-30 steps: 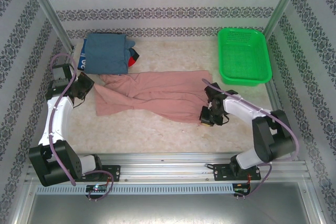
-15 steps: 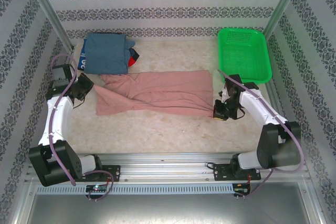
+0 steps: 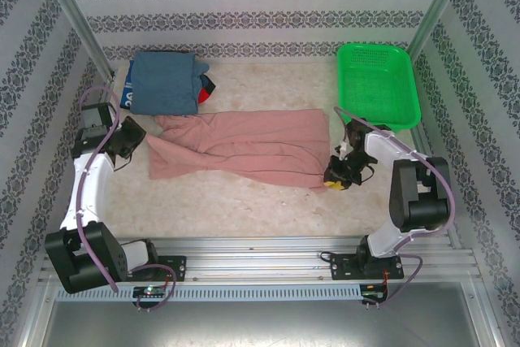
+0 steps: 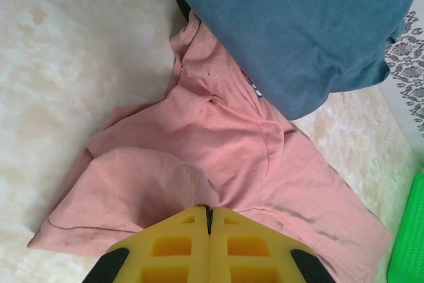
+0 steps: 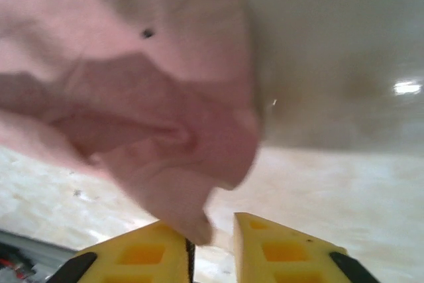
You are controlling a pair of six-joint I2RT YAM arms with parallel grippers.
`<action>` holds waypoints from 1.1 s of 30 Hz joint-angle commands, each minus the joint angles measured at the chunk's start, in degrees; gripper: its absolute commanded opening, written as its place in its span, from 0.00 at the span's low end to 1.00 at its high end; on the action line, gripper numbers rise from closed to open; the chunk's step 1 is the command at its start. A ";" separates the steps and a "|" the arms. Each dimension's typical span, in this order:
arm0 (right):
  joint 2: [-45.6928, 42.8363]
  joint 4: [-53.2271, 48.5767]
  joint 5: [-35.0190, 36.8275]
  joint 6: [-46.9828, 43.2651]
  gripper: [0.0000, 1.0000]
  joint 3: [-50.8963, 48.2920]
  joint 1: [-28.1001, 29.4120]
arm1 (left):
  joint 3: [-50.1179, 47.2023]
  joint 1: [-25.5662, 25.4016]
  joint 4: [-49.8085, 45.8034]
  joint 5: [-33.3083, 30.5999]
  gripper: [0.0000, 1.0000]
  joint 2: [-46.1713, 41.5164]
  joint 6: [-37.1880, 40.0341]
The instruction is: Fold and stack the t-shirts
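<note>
1. Toward the table's (image 3: 268,201) right edge, the right gripper (image 3: 335,178) stands slightly parted, with the dusty-pink t-shirt's (image 3: 244,148) corner draped against one finger (image 5: 149,250), unclamped.
2. Across mid-table that shirt lies spread, rumpled at its left end.
3. At the left edge, the left gripper (image 3: 134,137) is closed, pinching the shirt's left end.
4. In the far-left corner lies a folded blue-grey t-shirt (image 3: 165,83), with a red one (image 3: 210,85) peeking from beneath; a green mesh basket (image 3: 382,125) sits far right.
</note>
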 commanded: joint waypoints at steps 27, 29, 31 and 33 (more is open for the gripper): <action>-1.65 -9.16 25.31 -1.30 0.38 8.09 24.29 | -2.65 -1.32 1.97 1.74 0.00 -0.67 1.22; 0.61 -9.54 26.31 -2.49 0.38 9.35 24.89 | -2.50 -1.32 1.74 1.52 0.00 -0.79 1.47; 2.83 -9.98 27.90 -3.31 0.39 10.29 25.36 | -2.50 -1.32 1.80 1.50 0.00 -0.88 1.41; 4.47 -10.06 28.16 -3.90 0.39 11.09 25.75 | -2.49 -1.32 1.93 1.48 0.00 -0.90 1.35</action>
